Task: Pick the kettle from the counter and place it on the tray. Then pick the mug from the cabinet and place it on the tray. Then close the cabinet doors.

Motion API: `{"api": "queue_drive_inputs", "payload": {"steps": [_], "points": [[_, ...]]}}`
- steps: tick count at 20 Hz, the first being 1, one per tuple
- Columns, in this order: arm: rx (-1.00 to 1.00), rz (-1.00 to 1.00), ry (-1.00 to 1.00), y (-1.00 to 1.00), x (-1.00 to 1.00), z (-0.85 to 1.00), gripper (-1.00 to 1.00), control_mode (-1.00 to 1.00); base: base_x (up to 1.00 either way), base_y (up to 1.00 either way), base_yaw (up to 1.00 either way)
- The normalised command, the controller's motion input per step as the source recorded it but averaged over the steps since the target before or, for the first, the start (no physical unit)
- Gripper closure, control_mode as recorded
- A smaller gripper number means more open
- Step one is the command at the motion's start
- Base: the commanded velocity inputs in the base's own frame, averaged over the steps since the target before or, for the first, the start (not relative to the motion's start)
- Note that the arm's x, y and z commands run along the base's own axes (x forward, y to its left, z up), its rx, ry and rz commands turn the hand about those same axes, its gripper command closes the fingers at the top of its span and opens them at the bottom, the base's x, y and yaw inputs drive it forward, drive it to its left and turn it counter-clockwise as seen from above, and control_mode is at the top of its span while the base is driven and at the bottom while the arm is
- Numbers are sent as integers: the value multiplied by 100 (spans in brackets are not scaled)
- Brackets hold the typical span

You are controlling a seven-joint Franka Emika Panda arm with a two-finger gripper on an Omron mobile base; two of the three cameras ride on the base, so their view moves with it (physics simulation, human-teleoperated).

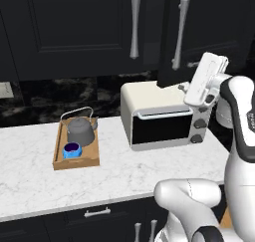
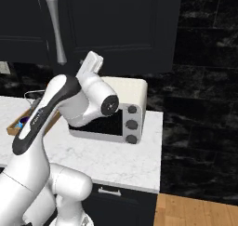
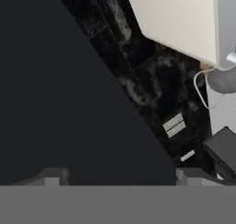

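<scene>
end effector (image 3: 120, 174) spread apart, empty — cabinet door (image 1: 191, 32) just ahead; kettle (image 1: 80, 130) well off on tray (image 1: 75, 162).

Kettle (image 1: 81, 130), mug (image 1: 72, 149) on tray (image 1: 75, 162).

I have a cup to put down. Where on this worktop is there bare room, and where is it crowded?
The counter is bare left of the tray, along its front edge, and between the tray and the toaster oven. The tray itself is crowded: the kettle and mug fill most of it. The arm's hand is up by the open cabinet door.
</scene>
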Motion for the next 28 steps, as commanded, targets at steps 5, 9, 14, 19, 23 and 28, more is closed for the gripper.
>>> {"api": "queue_drive_inputs", "payload": {"steps": [5, 9, 14, 19, 23, 28], "points": [[-7, -12, 12, 72, 74, 2, -100, -100, 0, 0, 0], [-6, -12, 12, 71, 76, 3, -100, -100, 0, 0, 0], [-6, -13, 9, 66, 74, 1, -100, -100, 0, 0, 0], [-5, -16, 7, 53, 68, 0, -100, -100, 0, 0, 0], [-3, -15, 9, 31, 57, 0, -100, -100, 0, 0, 0], [0, -6, 13, 2, 27, 0, -100, -100, 0, 0, 0]]}}
